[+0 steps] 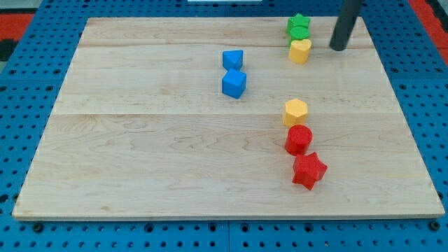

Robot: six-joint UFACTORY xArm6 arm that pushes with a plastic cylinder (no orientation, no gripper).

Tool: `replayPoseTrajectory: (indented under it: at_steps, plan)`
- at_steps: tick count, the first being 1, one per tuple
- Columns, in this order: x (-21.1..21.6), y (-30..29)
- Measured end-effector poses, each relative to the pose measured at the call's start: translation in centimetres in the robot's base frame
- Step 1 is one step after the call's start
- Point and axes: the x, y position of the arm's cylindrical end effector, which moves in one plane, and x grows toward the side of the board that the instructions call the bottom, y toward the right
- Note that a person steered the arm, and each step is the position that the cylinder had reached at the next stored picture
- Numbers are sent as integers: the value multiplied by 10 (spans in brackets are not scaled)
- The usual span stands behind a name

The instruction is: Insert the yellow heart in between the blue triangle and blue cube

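Observation:
The yellow heart (300, 50) lies near the view's top, right of centre, touching a green block (298, 27) just above it. The blue triangle (233, 59) sits left of the heart, with the blue cube (234, 84) directly below it and touching or nearly touching it. My tip (338, 47) is a dark rod coming down from the view's top, standing a short way to the right of the yellow heart, not touching it.
A yellow hexagon block (295, 111) lies below the heart. A red cylinder (298, 139) and a red star (309, 171) sit below that. The wooden board (140, 161) rests on a blue pegboard; its top edge is close behind the green block.

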Motion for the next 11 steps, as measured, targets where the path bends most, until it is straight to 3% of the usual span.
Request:
replayPoseTrajectory:
  at_steps: [4, 7, 8, 11]
  plan:
    - [3, -6]
    - [52, -18]
    - [52, 7]
    - [-11, 19]
